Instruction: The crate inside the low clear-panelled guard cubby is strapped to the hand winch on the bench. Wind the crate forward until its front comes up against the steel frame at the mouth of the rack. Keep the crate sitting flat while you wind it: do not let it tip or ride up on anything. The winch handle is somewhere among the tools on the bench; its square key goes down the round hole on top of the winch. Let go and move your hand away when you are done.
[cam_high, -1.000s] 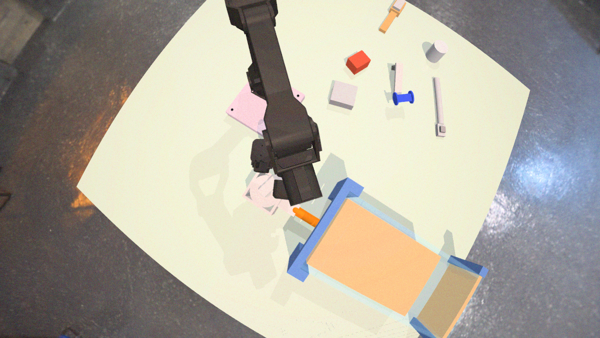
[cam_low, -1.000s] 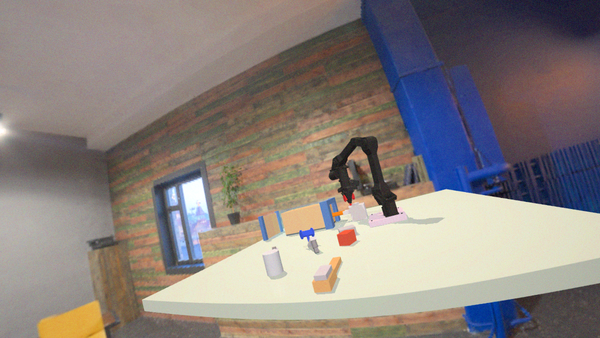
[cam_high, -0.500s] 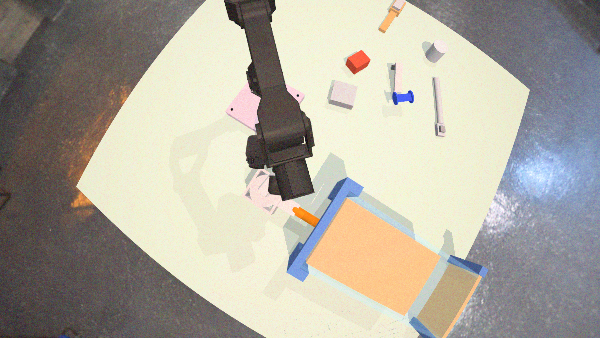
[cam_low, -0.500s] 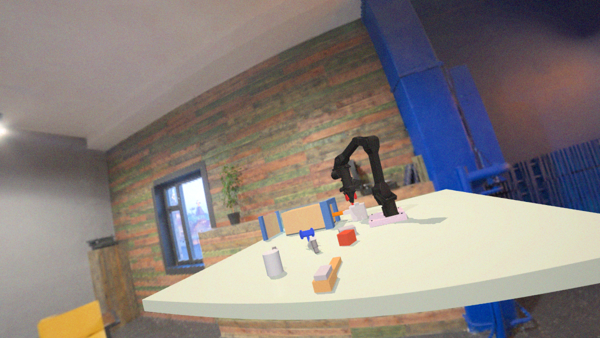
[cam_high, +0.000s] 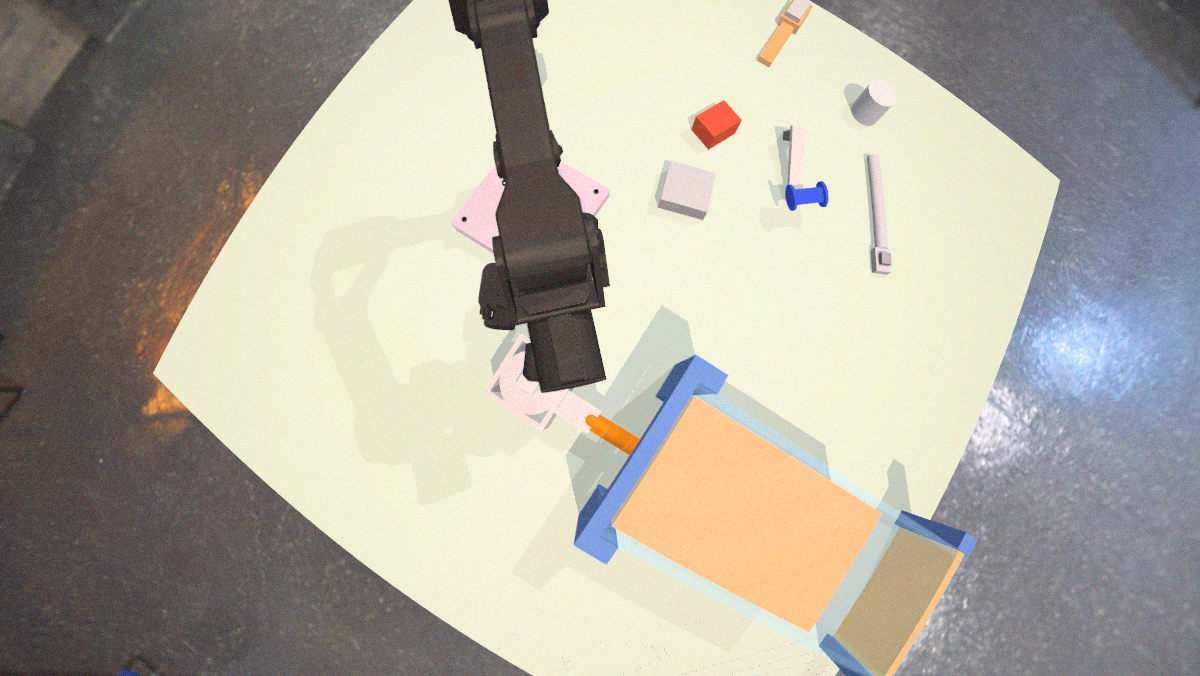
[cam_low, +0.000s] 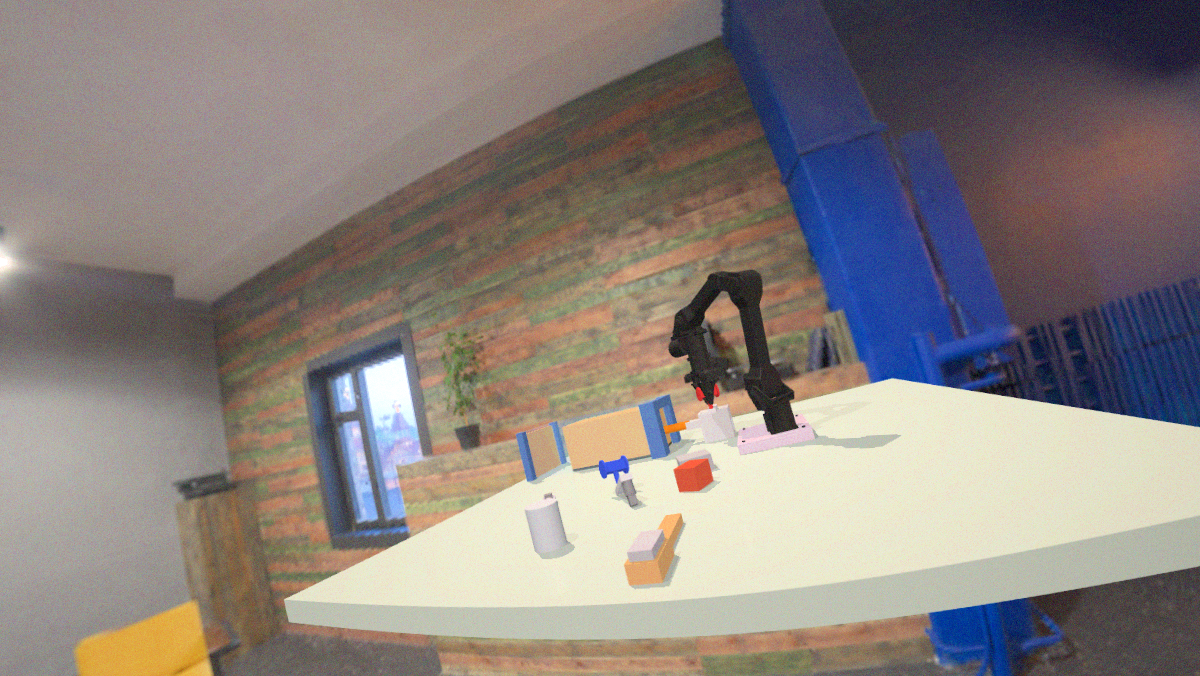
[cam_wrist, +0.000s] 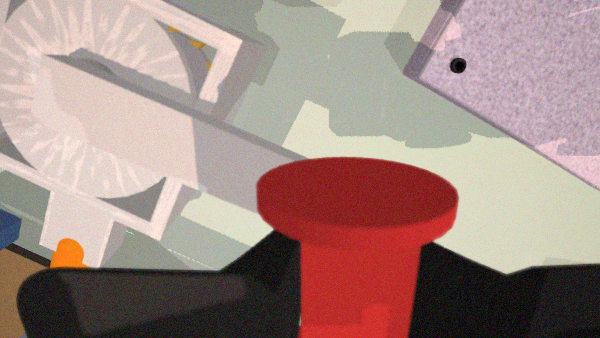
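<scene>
My gripper (cam_low: 711, 403) (cam_wrist: 334, 227) is shut on the red knob (cam_wrist: 357, 192) of the winch handle. The handle's pale arm (cam_wrist: 225, 155) runs from the knob to the centre of the pale winch (cam_high: 512, 387) (cam_low: 717, 424). The handle's key is hidden. The black arm covers the fingers in the top view. An orange strap piece (cam_high: 613, 432) (cam_low: 675, 427) (cam_wrist: 69, 254) runs between the winch and the blue mouth frame (cam_high: 701, 375) (cam_low: 657, 434). The tan crate (cam_high: 747, 512) (cam_low: 608, 438) looks flat, its front close to the frame; contact cannot be told.
The clear cubby has a brown panel (cam_high: 898, 600) (cam_low: 544, 450) at its rear. A red block (cam_high: 716, 124) (cam_low: 693, 476), grey block (cam_high: 688, 186), blue spool-ended tool (cam_high: 807, 195) (cam_low: 613, 466), grey bar (cam_high: 876, 201), cylinder (cam_high: 875, 102) (cam_low: 546, 526) and orange tool (cam_high: 779, 41) (cam_low: 646, 571) lie away from the winch.
</scene>
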